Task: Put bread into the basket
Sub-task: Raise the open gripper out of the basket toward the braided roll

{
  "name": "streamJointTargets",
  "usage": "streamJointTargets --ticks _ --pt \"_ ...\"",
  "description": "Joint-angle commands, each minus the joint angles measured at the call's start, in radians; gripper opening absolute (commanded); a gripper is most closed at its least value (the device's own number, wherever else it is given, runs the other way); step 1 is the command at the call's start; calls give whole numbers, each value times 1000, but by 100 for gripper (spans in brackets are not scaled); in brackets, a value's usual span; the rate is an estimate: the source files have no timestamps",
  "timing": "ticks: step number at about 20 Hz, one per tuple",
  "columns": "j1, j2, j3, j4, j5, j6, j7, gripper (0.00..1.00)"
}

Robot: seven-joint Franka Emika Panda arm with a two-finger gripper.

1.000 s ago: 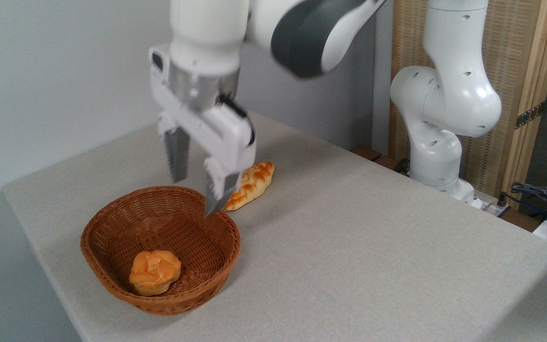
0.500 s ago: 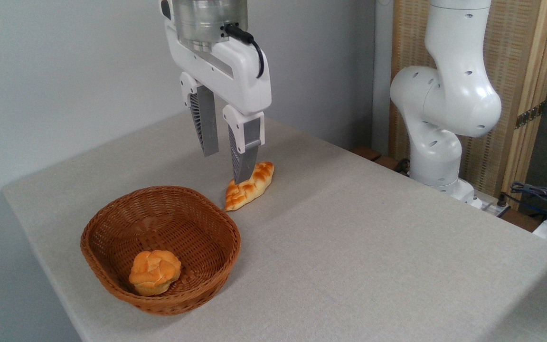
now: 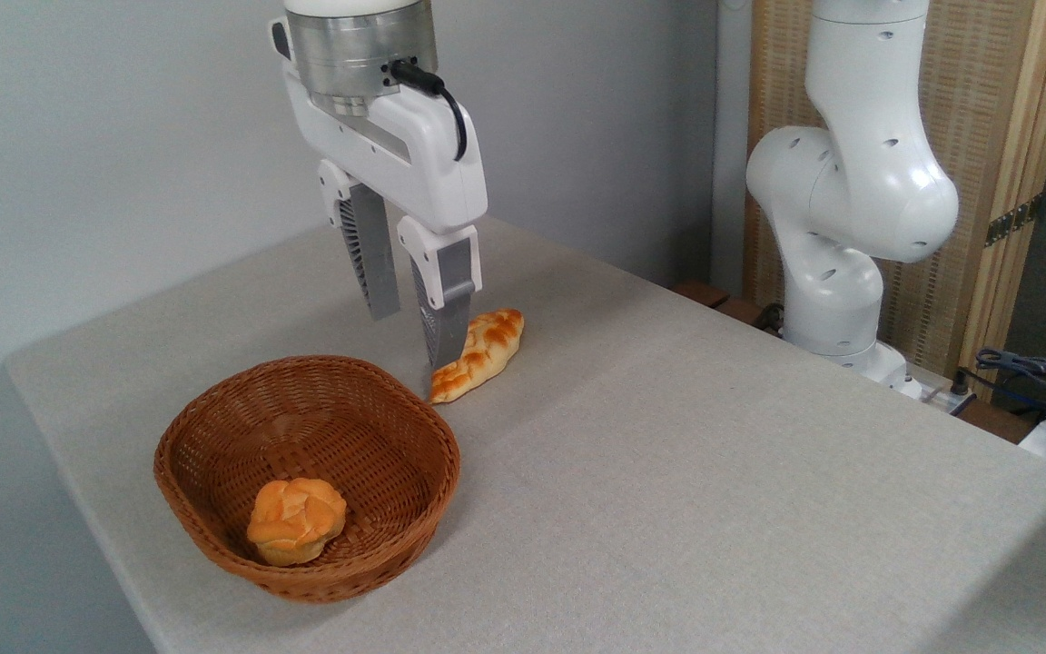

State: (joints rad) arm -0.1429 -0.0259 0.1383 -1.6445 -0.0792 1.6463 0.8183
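The bread (image 3: 296, 520), a small round golden bun with a knotted top, lies inside the basket (image 3: 214, 436) near its front wall. The brown wicker basket sits on the table's left part. My gripper (image 3: 414, 338) hangs open and empty above the table, behind the basket's far rim. Its fingers point down, and the right fingertip (image 3: 447, 341) overlaps the left end of a long plaited loaf (image 3: 481, 353).
The plaited loaf lies on the grey table (image 3: 668, 472) just beyond the basket. The robot's white base (image 3: 836, 227) stands at the table's far right edge. A wicker screen and cables are at the right. A wall runs close behind the table.
The gripper rose from over the basket's far rim, swung right and turned upright, then shifted slightly left and down beside the plaited loaf. The bun stayed still in the basket.
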Motion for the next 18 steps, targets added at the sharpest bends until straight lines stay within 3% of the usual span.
streamJointTargets --ticks 1,4,8,12,14,18 --pt "-21 15 1 45 18 -43 -60 100" --pt "-20 15 -17 46 21 -43 -60 100" --pt "19 11 -71 46 21 -42 -62 100" --pt "32 7 -104 43 73 -43 -64 100" --pt "57 7 -114 41 72 -43 -64 100" --pt "62 7 -105 37 72 -45 -62 100"
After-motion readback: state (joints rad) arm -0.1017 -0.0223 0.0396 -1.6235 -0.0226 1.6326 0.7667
